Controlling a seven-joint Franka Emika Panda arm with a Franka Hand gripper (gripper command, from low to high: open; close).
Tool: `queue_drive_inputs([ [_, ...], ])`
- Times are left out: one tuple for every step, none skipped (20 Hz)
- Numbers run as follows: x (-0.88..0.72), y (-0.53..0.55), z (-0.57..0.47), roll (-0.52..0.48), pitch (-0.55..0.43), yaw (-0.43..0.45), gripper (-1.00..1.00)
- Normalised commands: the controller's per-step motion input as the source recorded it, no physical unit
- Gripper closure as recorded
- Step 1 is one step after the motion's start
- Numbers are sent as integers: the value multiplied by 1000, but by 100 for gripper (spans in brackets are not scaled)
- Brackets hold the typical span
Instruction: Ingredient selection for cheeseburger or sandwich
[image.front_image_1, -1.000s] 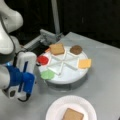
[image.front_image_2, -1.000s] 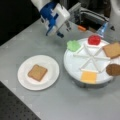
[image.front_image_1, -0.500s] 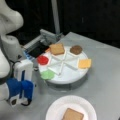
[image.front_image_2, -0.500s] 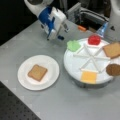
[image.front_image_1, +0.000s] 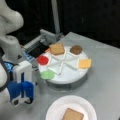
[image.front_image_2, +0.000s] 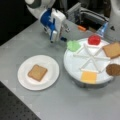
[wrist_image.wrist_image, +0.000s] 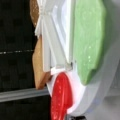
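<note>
One gripper (image.front_image_1: 22, 100), blue and white, hangs over the grey table (image.front_image_2: 75, 105) just beside the divided tray's (image.front_image_2: 72, 65) edge, nearest the lettuce piece (image.front_image_2: 73, 45); its jaws are wide open, and nothing shows between them. Lettuce and tomato disc (image.front_image_2: 94, 39) fill neighbouring rim compartments; a toast square (image.front_image_2: 112, 49), patty (image.front_image_2: 113, 69) and cheese square (image.front_image_2: 88, 77) occupy others. Another toast square (image.front_image_2: 37, 72) lies alone on the paper plate (image.front_image_2: 51, 63), near the table's front edge.
</note>
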Motion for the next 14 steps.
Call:
queue_drive_inputs([
  [291,-82,-157,368,-133,107,-100],
  [287,-72,-156,357,-134,99,-100],
  [283,-52,-155,360,-137,78,-100],
  [281,-32,-157,358,-138,61,-100],
  [272,-30,-161,353,-135,57,-100],
  [264,-25,-165,355,-132,39,-100],
  [245,-40,-168,350,-125,31,-100],
  [236,-44,-170,343,-120,29,-100],
  [223,-60,-173,341,-116,17,-100],
  [214,-68,-176,331,-109,2,-100],
  [203,-80,-179,323,-105,-1,-100],
  [193,-87,-188,311,-102,-13,-100],
  [189,-98,-192,306,-100,-18,-100],
  [181,-108,-191,301,-100,-18,-100],
])
